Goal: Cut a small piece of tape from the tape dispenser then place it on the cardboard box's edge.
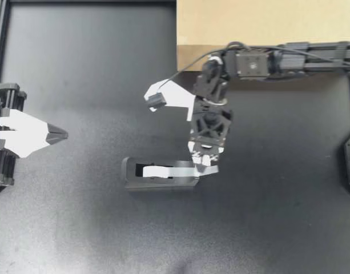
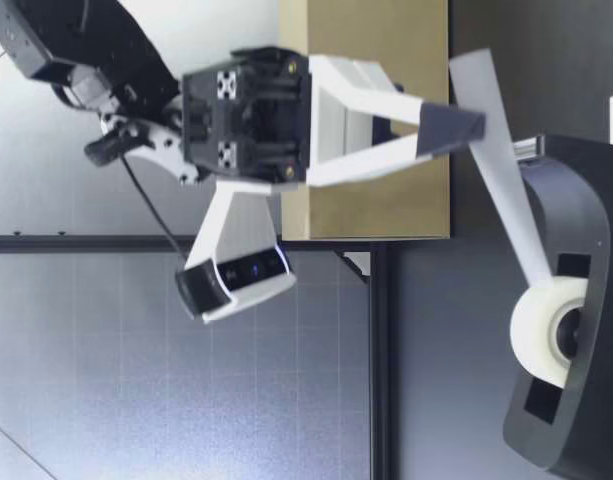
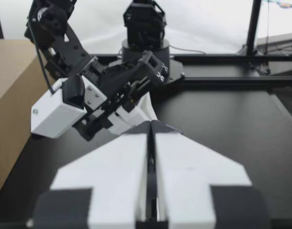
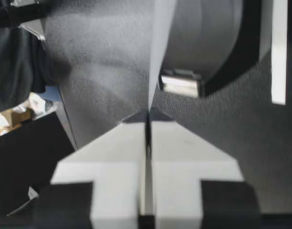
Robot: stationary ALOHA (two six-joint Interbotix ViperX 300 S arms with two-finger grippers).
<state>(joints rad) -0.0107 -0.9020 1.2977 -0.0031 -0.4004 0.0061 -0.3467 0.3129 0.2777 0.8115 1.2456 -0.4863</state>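
Two sets of jaws: which holds the tape strip [image 2: 504,180]?
— Not my left jaws, pressed together at the left. It's light, floppy, sticky, likely: grip its free end.
— Pointing?
— The tape dispenser [image 1: 163,182], mid-counter, lies left-right; the strip slants up into my right jaws, pinching it. The cardboard box [image 1: 260,23] sits far right.

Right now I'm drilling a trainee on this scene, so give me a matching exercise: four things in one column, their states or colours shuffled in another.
Things:
1 right gripper
2 left gripper
3 tape dispenser
4 cardboard box

States:
A shut on nothing
B tan
C shut on the tape strip
D black, strip drawn out of it

Pairs: 1-C, 2-A, 3-D, 4-B
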